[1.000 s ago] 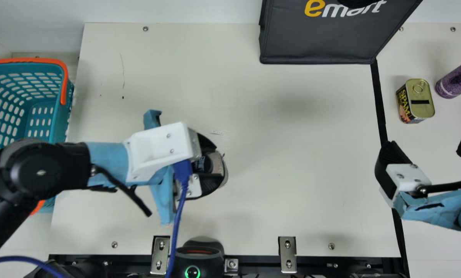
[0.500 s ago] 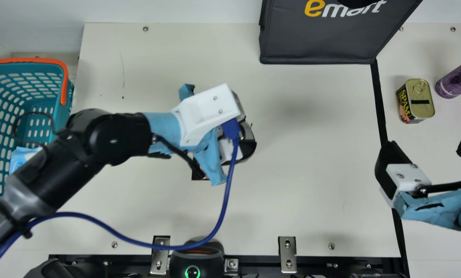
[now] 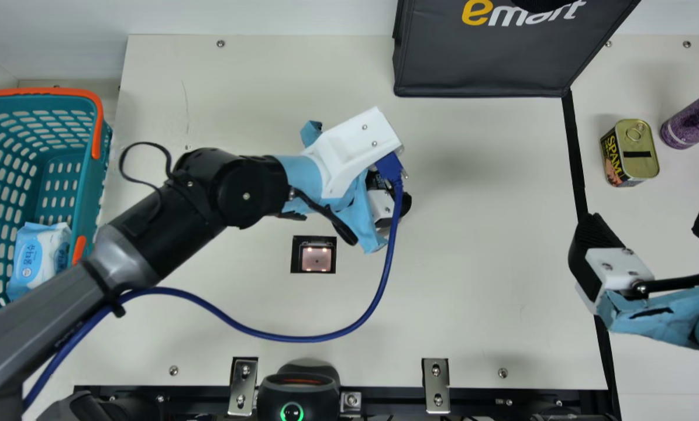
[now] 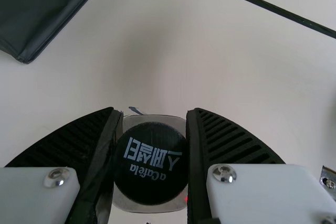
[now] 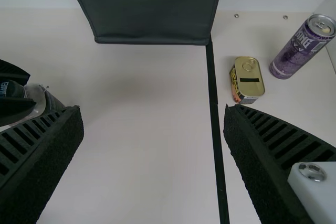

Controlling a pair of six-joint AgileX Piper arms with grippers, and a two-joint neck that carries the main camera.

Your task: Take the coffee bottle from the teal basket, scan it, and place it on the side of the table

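Gripping the coffee bottle (image 4: pixel 151 163), left gripper (image 4: pixel 151 113); right gripper (image 5: pixel 153 108) gapes empty. Early release above the table (image 3: pixel 472 275) could topple the bottle.

At the view's left stands the teal basket (image 3: pixel 85 193), and inside it lies a blue and white packet (image 3: pixel 33 257). The left arm (image 3: pixel 168 225) reaches over the desk (image 3: pixel 472 292), and its claw (image 3: pixel 387 202) holds the coffee bottle (image 3: pixel 377 180), which is for the most part hidden. Near this claw, a square scanner window (image 3: pixel 317 259) is lit in the desk. At the top there is a dark bag (image 3: pixel 478 64). On the right side, the tin (image 3: pixel 639 149) is just beside the purple can (image 3: pixel 693 120); below them, the right claw (image 3: pixel 644 225) is spread open.
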